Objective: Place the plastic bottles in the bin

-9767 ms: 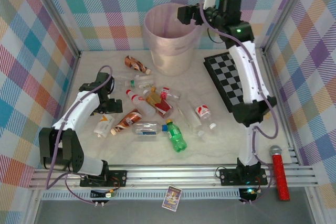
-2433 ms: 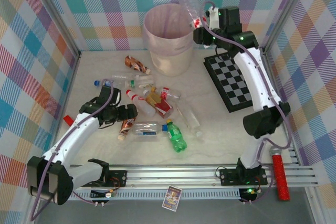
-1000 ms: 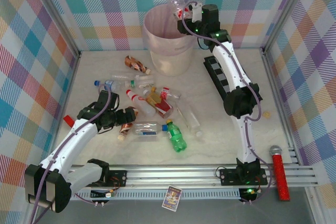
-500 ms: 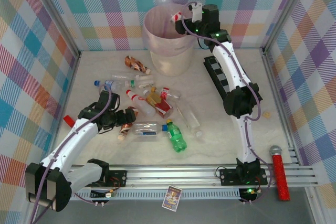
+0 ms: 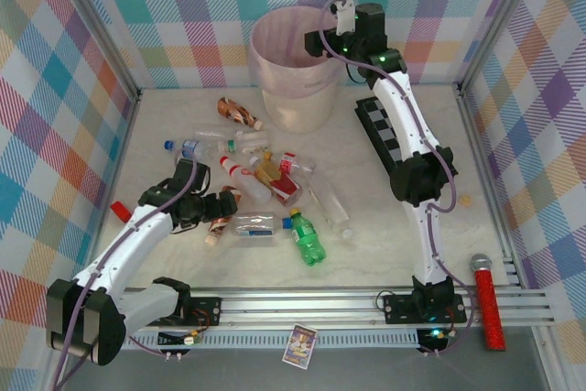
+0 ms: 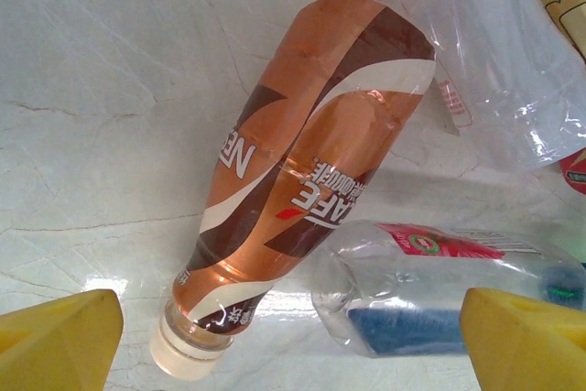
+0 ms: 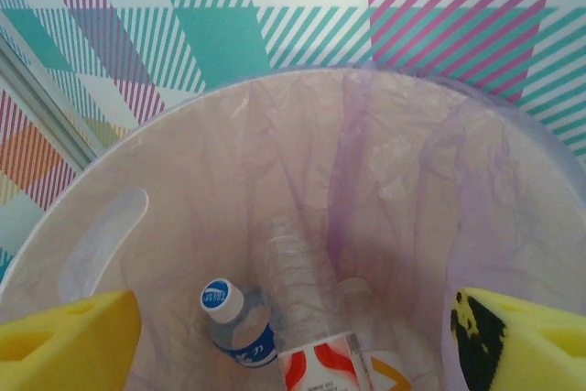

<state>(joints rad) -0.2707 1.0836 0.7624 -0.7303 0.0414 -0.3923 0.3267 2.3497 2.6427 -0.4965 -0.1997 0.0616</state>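
The bin [image 5: 295, 66], a pale bucket with a pink liner, stands at the back. My right gripper [image 5: 318, 41] hangs open over its rim with nothing between the fingers. Looking down past the right gripper [image 7: 293, 354], a clear red-labelled bottle [image 7: 316, 318] and a blue-capped bottle [image 7: 231, 316] lie on the bin's [image 7: 183, 190] floor. Several plastic bottles lie scattered on the table, among them a green one [image 5: 307, 240]. My left gripper [image 5: 224, 203] is open and low over a brown-orange bottle [image 6: 302, 180]; its fingers straddle that bottle's cap end and a clear blue-labelled bottle [image 6: 439, 290].
A black-and-white checkerboard [image 5: 389, 135] lies to the right of the bin under the right arm. A red microphone-like stick [image 5: 486, 304] rests at the front right rail. Another brown bottle [image 5: 240, 113] lies left of the bin. A small red thing [image 5: 120, 211] sits at the left wall.
My right gripper has opened and let go of the clear bottle, which dropped into the bin. The left arm has moved sideways.
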